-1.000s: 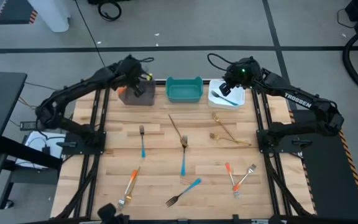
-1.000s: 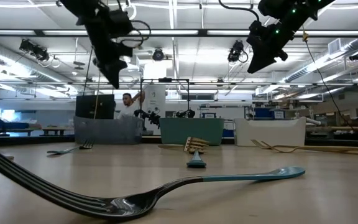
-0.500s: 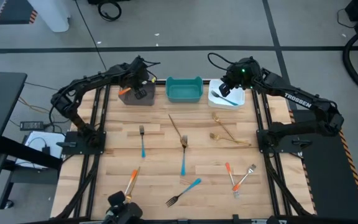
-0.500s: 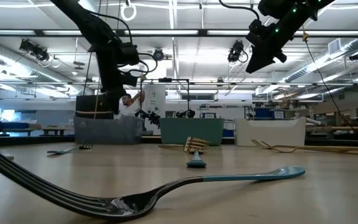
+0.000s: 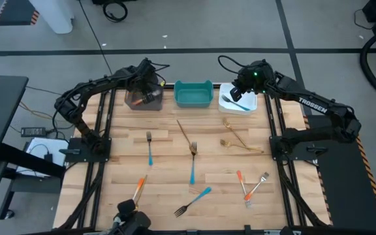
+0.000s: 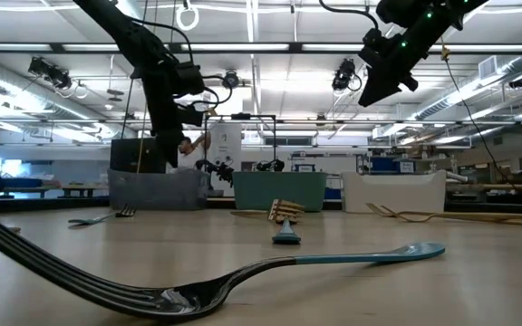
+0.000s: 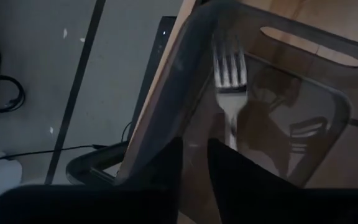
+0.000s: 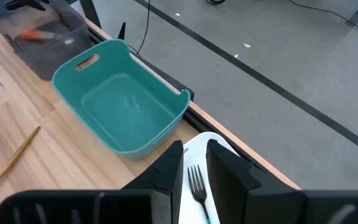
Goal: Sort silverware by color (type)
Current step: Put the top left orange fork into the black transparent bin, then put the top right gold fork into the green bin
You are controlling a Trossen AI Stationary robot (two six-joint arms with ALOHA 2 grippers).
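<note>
Your left hand [image 5: 150, 93] hangs over the grey bin [image 5: 136, 100], fingers parted and released, with an orange-handled fork [image 5: 150, 95] lying inside. Your right hand [image 5: 236, 93] hovers over the white bin [image 5: 248, 103], fingers apart, grasping nothing, above a blue-handled fork [image 8: 199, 186]. More forks are scattered across the tabletop [image 5: 168, 163].

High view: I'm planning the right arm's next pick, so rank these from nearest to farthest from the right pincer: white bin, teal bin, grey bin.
1. The white bin, directly under the right pincer, at the table's back right.
2. The teal bin, back centre.
3. The grey bin, back left, under the left pincer.
</note>
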